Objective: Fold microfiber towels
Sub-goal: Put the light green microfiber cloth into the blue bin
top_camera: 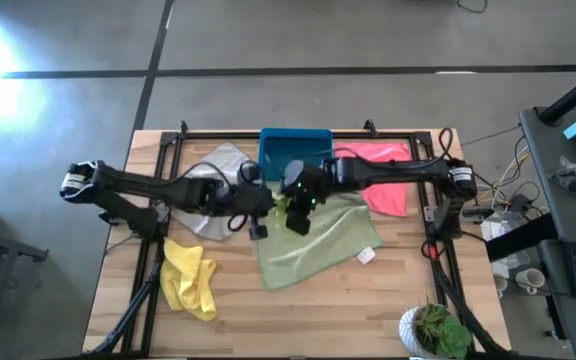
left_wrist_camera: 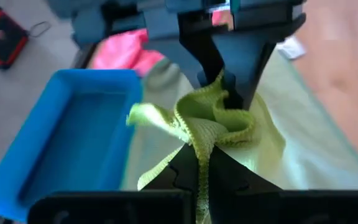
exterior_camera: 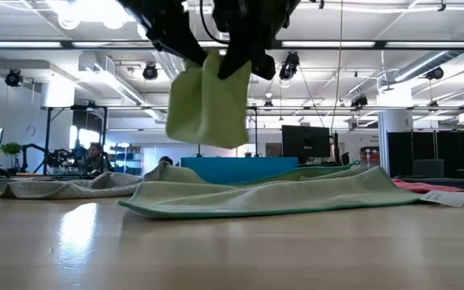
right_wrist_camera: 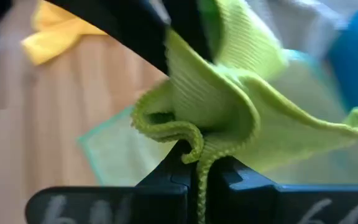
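High view: we note the left gripper [top_camera: 259,226] and right gripper [top_camera: 293,205] meeting mid-table, both pinching the bright lime green microfiber towel [top_camera: 284,207] above the spread pale sage green cloth [top_camera: 318,245]. Low view: lime towel [exterior_camera: 208,101] hangs clear of the table. Wrist views: each claw pressed together on its bunched edge [left_wrist_camera: 213,121] [right_wrist_camera: 210,106].

Nothing readable anywhere, honestly; the small white tag [top_camera: 366,256] on the sage green towel [top_camera: 318,250] is too tiny to make out.
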Controlling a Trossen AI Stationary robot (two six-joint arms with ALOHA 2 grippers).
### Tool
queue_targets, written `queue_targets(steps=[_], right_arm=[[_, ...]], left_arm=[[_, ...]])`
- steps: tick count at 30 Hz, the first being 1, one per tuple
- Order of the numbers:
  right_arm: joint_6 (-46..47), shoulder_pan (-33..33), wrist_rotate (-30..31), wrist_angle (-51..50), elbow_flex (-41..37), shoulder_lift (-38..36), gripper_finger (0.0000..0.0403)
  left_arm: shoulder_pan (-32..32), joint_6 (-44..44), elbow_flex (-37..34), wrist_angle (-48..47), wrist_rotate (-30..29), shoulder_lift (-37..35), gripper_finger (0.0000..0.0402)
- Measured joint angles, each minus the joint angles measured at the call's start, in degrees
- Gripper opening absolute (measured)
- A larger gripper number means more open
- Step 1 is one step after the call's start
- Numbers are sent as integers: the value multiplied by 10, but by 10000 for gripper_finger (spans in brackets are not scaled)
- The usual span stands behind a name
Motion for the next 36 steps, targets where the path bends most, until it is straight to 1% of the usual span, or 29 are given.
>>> queue_targets(steps=[9, 15, 19, 21, 25, 31, 36], right_arm=[[-56, -103, 0, -7, 0, -2, 8], [-67, -152, -2, 22, 0, 0, 8], [-87, -176, -7, 41, 0, 7, 8], [-89, -188, -8, 38, 1, 13, 8], [-97, -210, -21, 39, 2, 15, 8], [-91, -237, -22, 34, 3, 15, 8], [-120, -253, -22, 25, 3, 16, 8]], left_arm=[[105, 57, 1, 5, 0, 0, 0], [182, 68, 5, 52, 2, 18, 0], [220, 93, 20, 66, 30, 47, 0], [233, 96, 30, 68, 47, 64, 0], [246, 135, 58, 76, 73, 101, 0], [250, 171, 110, 73, 76, 149, 0], [252, 178, 118, 73, 76, 162, 0]])
